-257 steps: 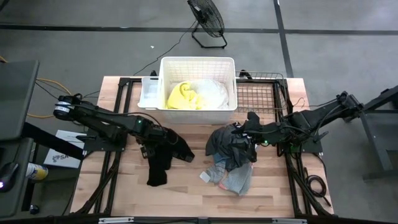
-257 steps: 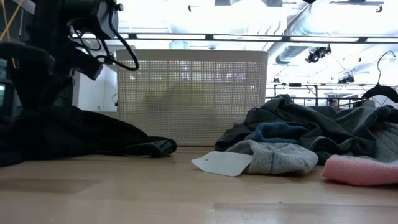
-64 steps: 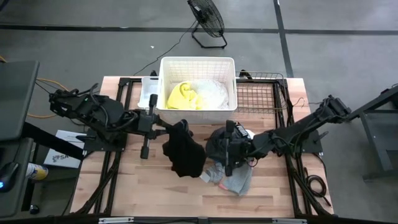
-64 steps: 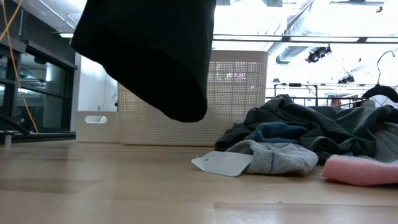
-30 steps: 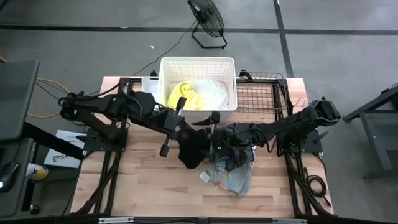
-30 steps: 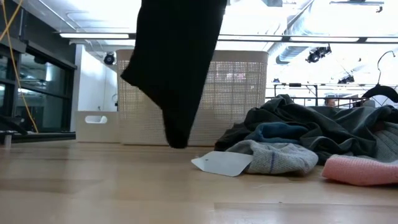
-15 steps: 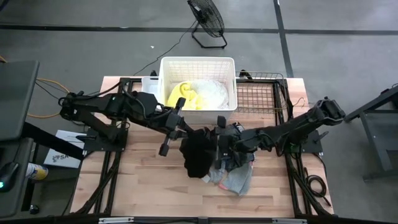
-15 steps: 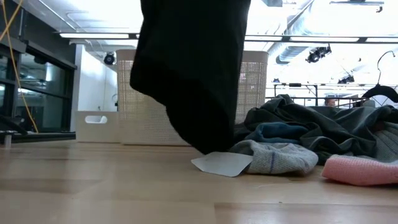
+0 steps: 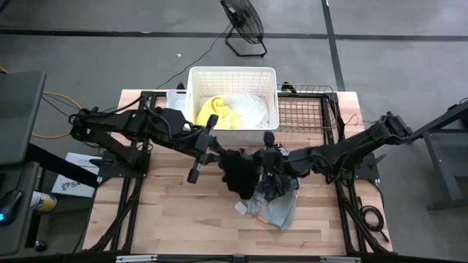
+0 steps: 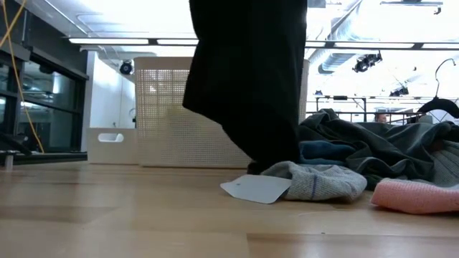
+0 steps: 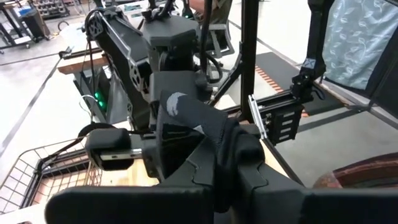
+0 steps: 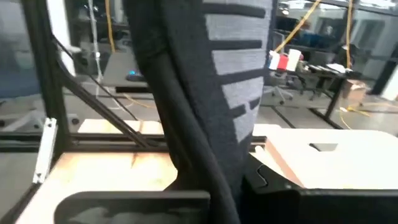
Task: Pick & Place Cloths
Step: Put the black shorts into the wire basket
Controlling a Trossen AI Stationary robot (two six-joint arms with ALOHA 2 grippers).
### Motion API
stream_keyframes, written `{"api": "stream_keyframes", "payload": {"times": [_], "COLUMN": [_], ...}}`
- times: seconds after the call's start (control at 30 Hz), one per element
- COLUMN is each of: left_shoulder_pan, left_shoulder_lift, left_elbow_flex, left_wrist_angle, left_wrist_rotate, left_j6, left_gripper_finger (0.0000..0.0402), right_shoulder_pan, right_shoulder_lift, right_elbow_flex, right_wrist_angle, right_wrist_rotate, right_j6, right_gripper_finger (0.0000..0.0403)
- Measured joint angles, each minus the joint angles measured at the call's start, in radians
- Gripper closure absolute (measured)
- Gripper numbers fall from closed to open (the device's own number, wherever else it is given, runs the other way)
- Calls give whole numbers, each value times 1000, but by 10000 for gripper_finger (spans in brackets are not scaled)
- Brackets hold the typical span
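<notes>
Held item: a black soft fabric garment [image 9: 240,174] hangs bunched in mid-air between the two arms, just in front of the white slatted plastic basket [image 9: 232,76]; from table height it drapes down as a long dark sheet [image 10: 251,79] whose lowest fold nears the wooden surface [image 9: 183,219].

Left gripper: the left gripper [image 9: 217,155] is at the garment's left edge and seems pinched on the black cloth; its wrist view shows dark fabric [image 11: 186,124] wrapped right over its tips.

Right gripper: the right gripper [image 9: 265,162] meets the garment from the other side, the cloth [image 12: 205,93] filling its wrist view; I cannot tell whether it is clamped or merely alongside.

Key relation: the basket lies just beyond the hanging garment, away from the front edge, and the left arm, reaching from the basket's side, looks the nearer carrier. The garment's long axis runs vertically.

Already placed: a bright yellow cloth [image 9: 213,112] and a large white cloth [image 9: 252,109] lie inside the basket.

Waiting: a heap of dark grey and blue-grey cloths [image 9: 276,203] sits on the surface beneath the right arm.
</notes>
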Motion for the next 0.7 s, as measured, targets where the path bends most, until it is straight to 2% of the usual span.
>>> {"api": "stream_keyframes", "payload": {"times": [0.23,0.53,0.63,0.7], "left_shoulder_pan": [0,0,0,-1], "left_shoulder_lift": [0,0,0,-1], "left_elbow_flex": [0,0,0,0], "left_wrist_angle": [-1,-17,-71,-115], "left_wrist_rotate": [-23,-26,-45,-98], "left_j6": [0,-1,-25,-58], "left_gripper_finger": [309,161,132,125], "right_shoulder_pan": [14,23,37,44], "right_shoulder_lift": [-44,-107,-140,-165], "right_elbow_flex": [0,0,0,0], "right_wrist_angle": [-43,-136,-172,-198], "right_wrist_rotate": [6,49,87,107], "right_j6": [42,83,98,105], "right_gripper_finger": [398,399,399,399]}}
